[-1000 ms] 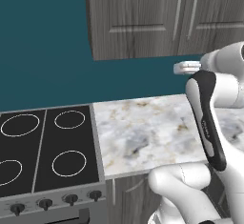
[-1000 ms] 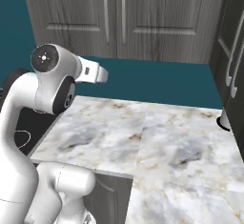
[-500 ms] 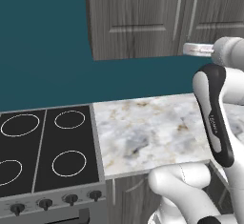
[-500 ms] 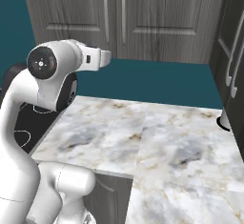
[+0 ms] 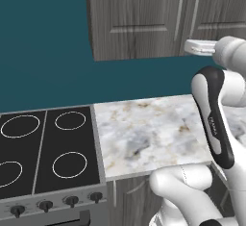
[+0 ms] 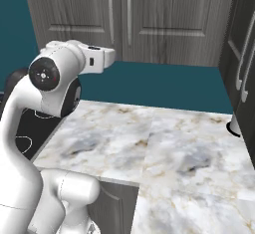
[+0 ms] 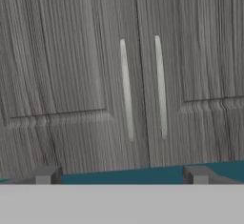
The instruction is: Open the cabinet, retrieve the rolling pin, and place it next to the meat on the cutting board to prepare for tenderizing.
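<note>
Facing the shut cabinet [image 7: 71,75] with our gripper [image 7: 121,175] spread wide, we risk sliding off its thin handles [image 7: 126,89].

No readable writing turns up anywhere. The arm's dark forearm cover [image 5: 215,124] carries a small pale marking running along its length in the left base view, but it is too tiny and blurred to read. The cabinet [image 7: 119,75] doors and the marble counter [image 6: 164,148] show nothing legible.
</note>
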